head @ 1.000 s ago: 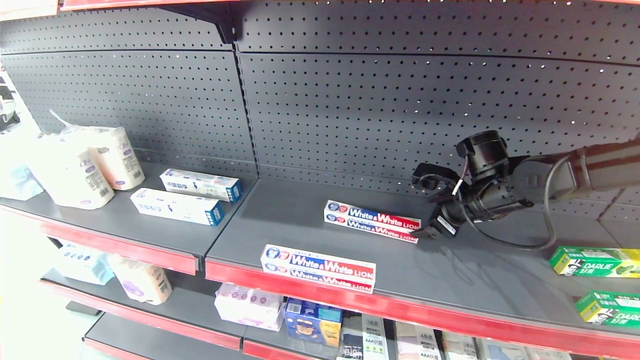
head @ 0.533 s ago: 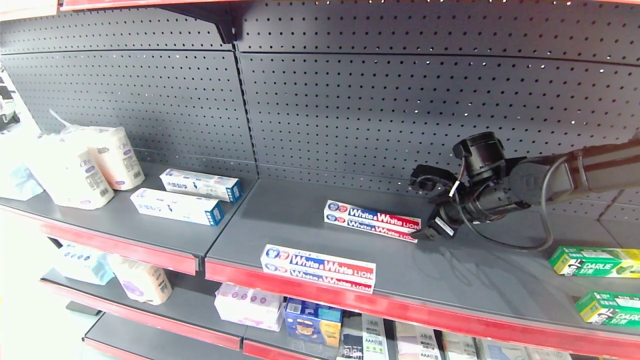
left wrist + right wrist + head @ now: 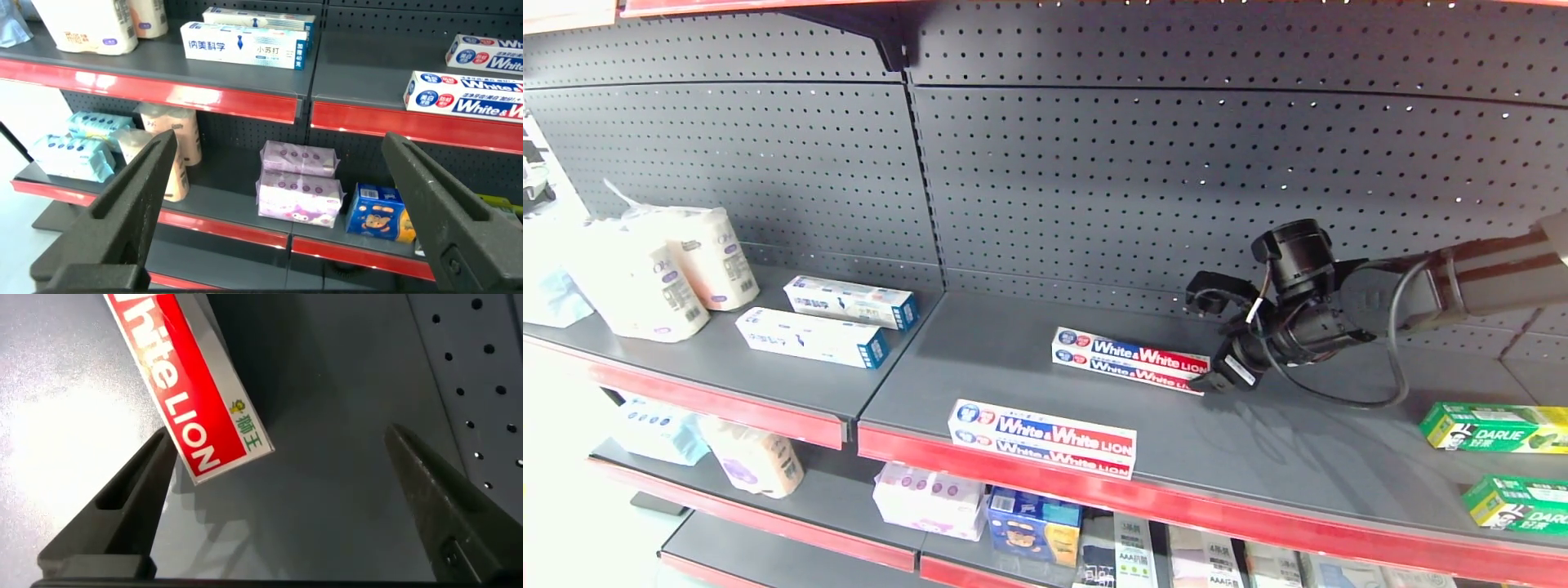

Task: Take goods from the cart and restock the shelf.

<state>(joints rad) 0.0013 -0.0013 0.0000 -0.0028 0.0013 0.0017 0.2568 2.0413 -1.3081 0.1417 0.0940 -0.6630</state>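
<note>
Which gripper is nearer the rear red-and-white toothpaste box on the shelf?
Right. The right gripper, open, sits at the rear toothpaste box's right end, one finger beside its corner. The left gripper, open, hangs in front of the shelf, well away from that box.

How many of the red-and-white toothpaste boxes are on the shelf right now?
2. The front box lies at the edge of the shelf; the rear box lies farther back, its end by the open fingers of the right gripper. I see no others.
</note>
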